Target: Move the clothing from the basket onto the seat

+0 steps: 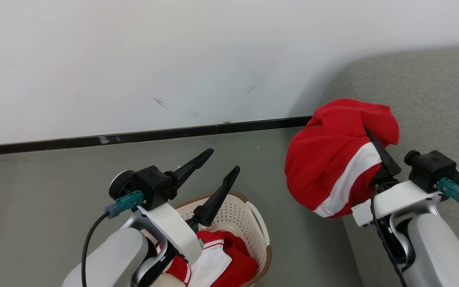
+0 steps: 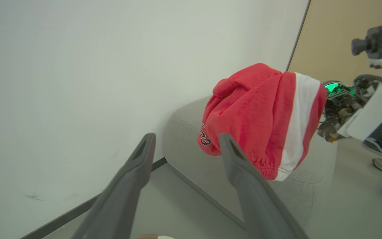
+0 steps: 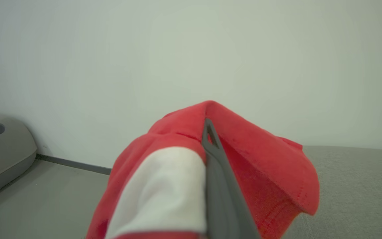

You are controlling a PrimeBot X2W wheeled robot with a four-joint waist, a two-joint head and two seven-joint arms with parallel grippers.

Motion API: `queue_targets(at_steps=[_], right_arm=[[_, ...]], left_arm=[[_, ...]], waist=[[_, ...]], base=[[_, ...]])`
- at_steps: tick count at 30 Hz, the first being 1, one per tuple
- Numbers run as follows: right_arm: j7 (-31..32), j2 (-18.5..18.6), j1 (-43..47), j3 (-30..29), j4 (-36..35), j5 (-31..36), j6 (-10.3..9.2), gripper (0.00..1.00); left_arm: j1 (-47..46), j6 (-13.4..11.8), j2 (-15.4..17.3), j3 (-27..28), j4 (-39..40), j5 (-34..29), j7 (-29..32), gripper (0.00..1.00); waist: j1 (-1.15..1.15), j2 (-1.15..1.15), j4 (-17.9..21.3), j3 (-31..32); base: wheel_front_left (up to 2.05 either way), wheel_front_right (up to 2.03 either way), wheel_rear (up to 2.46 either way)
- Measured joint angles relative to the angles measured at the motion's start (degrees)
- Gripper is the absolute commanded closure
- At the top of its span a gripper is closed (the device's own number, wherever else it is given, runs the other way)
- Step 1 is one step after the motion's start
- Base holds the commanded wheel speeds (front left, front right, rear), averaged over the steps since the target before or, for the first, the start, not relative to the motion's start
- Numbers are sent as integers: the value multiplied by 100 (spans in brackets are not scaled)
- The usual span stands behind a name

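Sofa (image 1: 432,99) is lying beneath and right of the right claw (image 3: 207,127), which is gripping one red garment (image 1: 333,159) aloft over the sofa's corner. Basket (image 1: 253,217), below the left claw (image 1: 224,160), is holding the second garment (image 1: 233,259); this claw is hanging spread and empty.

White wall (image 1: 173,59), black baseboard (image 1: 134,137) — grey floor (image 1: 54,191).

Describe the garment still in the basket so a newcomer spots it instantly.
Left of the grey sofa, on the floor, stands a cream perforated basket with a brown rim. The red garment with white panels lies crumpled inside it. Its lookalike hangs from the right hand, up by the sofa.
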State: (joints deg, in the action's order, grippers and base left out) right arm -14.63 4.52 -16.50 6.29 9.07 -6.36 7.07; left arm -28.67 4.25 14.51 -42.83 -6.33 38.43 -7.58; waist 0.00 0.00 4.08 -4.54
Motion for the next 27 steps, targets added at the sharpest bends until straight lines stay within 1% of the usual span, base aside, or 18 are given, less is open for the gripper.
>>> queue_targets(at_steps=[19,27], right_arm=[[0,-54,452,-556,-701,98,0,100],[0,-68,588,-641,-859,97,0,100]], left_arm=[[102,44,119,-76,103,-125,-59,0],[121,35,157,-67,157,-158,-82,0]], waist=[[0,0,753,-77],[0,0,1064,-122]], base=[[0,0,0],[0,0,0]])
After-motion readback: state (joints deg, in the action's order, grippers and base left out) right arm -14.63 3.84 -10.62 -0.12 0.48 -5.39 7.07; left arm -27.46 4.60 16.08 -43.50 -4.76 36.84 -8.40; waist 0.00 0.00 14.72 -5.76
